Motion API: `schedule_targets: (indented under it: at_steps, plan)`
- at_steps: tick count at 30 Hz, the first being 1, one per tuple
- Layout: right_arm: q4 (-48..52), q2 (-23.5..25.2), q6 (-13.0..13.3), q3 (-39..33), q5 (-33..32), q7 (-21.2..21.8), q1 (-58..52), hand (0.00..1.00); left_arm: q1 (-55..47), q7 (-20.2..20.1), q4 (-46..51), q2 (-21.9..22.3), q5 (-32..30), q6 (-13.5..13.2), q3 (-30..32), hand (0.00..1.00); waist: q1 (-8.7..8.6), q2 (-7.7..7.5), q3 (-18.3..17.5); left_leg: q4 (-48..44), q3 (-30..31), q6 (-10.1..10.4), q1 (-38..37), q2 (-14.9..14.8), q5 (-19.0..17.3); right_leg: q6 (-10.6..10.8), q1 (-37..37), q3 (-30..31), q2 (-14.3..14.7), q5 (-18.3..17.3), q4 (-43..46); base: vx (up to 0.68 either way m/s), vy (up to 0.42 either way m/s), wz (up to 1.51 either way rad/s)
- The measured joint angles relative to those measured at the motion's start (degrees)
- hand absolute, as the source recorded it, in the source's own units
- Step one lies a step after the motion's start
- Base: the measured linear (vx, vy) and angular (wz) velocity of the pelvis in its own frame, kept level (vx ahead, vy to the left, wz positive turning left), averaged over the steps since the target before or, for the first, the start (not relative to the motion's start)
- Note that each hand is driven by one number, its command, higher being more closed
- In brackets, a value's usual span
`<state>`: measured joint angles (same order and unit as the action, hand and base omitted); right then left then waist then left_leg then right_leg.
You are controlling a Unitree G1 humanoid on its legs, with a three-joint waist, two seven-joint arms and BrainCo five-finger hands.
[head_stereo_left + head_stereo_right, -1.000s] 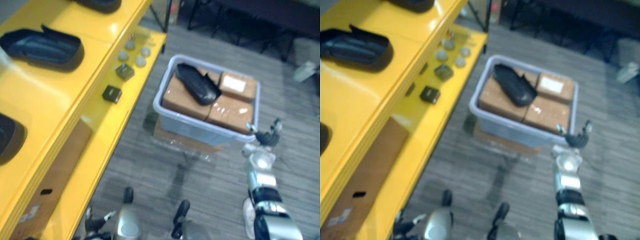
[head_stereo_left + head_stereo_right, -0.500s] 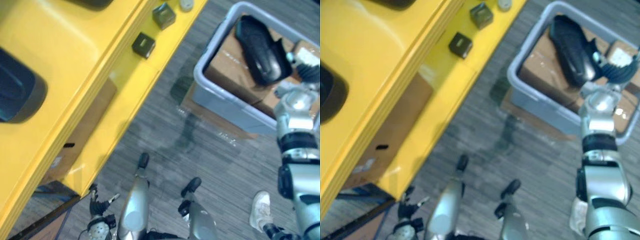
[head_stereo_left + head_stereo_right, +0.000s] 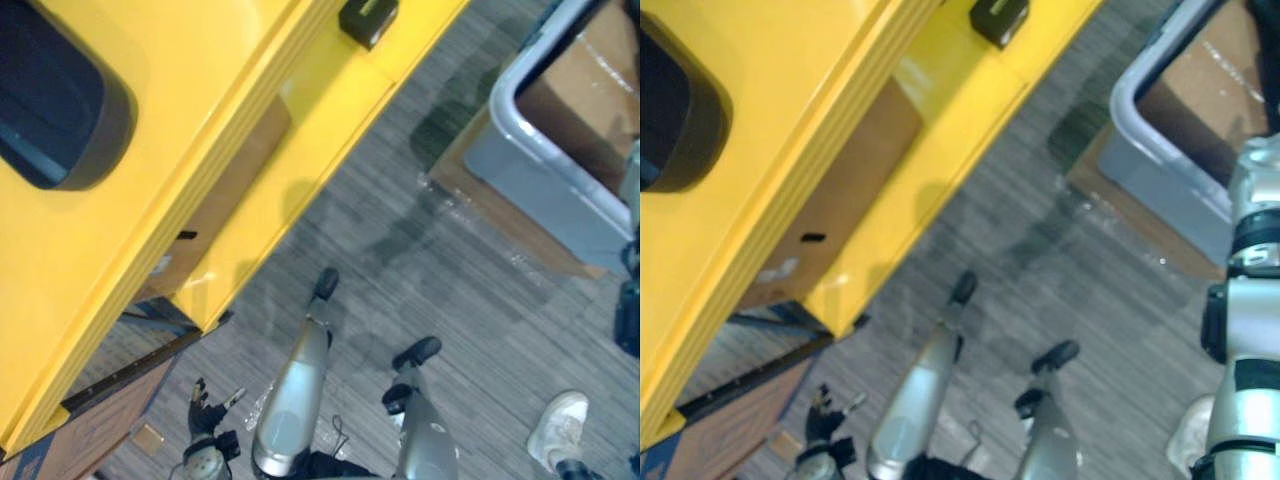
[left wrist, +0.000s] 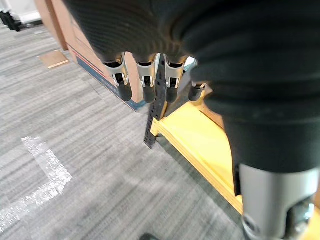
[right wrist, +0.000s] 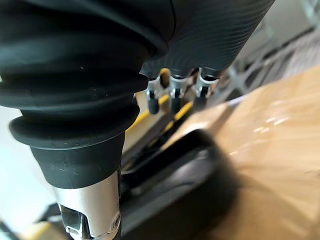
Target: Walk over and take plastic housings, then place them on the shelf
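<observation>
A black plastic housing point(image 5: 175, 185) lies on the cardboard boxes point(image 5: 270, 150) inside the grey bin point(image 3: 540, 185). My right hand point(image 5: 173, 95) hovers just above it, fingers straight, holding nothing. In the right eye view the right arm point(image 3: 1252, 300) reaches up over the bin's rim. Another black housing point(image 3: 45, 110) rests on the yellow shelf's point(image 3: 200, 90) upper level. My left hand point(image 3: 205, 440) hangs low by the shelf's end, open, with its relaxed fingers point(image 4: 146, 82) over the floor.
A small dark box point(image 3: 367, 15) sits on the shelf's lower level. A cardboard box point(image 3: 225, 190) stands there too. Another carton point(image 4: 95, 65) stands on the floor by the shelf's post. A person's white shoe point(image 3: 560, 425) is close at the right.
The camera has tipped down and closer, so the shelf and bin slid up and out toward the edges. My right arm has stretched further over the bin, above the housing.
</observation>
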<state>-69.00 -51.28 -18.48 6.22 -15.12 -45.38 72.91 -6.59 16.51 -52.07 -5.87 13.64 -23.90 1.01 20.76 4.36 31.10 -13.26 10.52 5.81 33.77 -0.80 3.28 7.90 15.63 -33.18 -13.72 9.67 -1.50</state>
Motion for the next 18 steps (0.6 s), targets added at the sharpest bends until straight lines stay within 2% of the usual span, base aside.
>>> schedule_targets:
  at_steps: [3, 8, 10, 13, 18]
  plan:
    - [-0.76, -1.79, -1.96, -0.37, 0.00, 0.00, 0.74, 0.00, -0.01, -1.42, -1.62, 0.47, 1.38, -0.91, -0.06, 0.00, 0.65, 1.79, 0.01, -0.28, 0.14, -0.03, 1.00, 0.14, 0.03, -0.18, 0.77, 0.04, -0.19, -0.12, 0.31, -0.07, 0.061, -0.01]
    - [-2.10, -1.89, -5.26, -2.14, 0.01, 0.43, 0.98, 0.00, -0.07, -3.60, -3.16, 0.50, 2.78, -1.90, -0.04, 0.00, 1.01, 2.22, -0.01, -0.26, 0.10, -0.11, 2.52, 0.20, 0.11, -0.29, 2.38, 0.15, -0.24, -0.22, 0.07, -0.05, 0.042, -0.02]
    - [-2.17, -2.28, -5.64, -2.19, 0.39, 0.48, 1.07, 0.00, -0.07, -4.56, -3.15, 0.71, 4.50, -2.43, -0.04, 0.00, 1.34, 2.75, 0.01, -0.26, 0.29, -0.15, 2.64, 0.34, 0.14, 0.10, 2.41, 0.14, -0.32, 0.04, -0.08, -0.02, 0.035, 0.02]
    - [-2.27, -4.63, -7.03, -1.98, 4.82, 1.74, 2.23, 0.00, -0.08, -5.96, -3.15, 0.71, 4.59, -4.09, -0.03, 0.00, 2.35, 3.88, -0.02, -0.08, 1.94, -0.14, 2.64, 0.61, 0.13, 0.18, 2.45, 0.08, -0.26, 0.10, -0.14, -0.02, 0.019, 0.00]
    - [-2.22, -4.92, -6.58, 1.00, 6.90, -0.50, 3.40, 0.00, -0.08, -7.18, -3.16, 0.72, 6.67, -4.71, -0.03, 0.00, 3.06, 3.96, -0.08, 0.69, 1.94, -0.03, 2.72, 0.49, 0.22, 0.15, 3.07, 0.16, -0.24, 0.07, -0.23, -0.05, 0.028, -0.02]
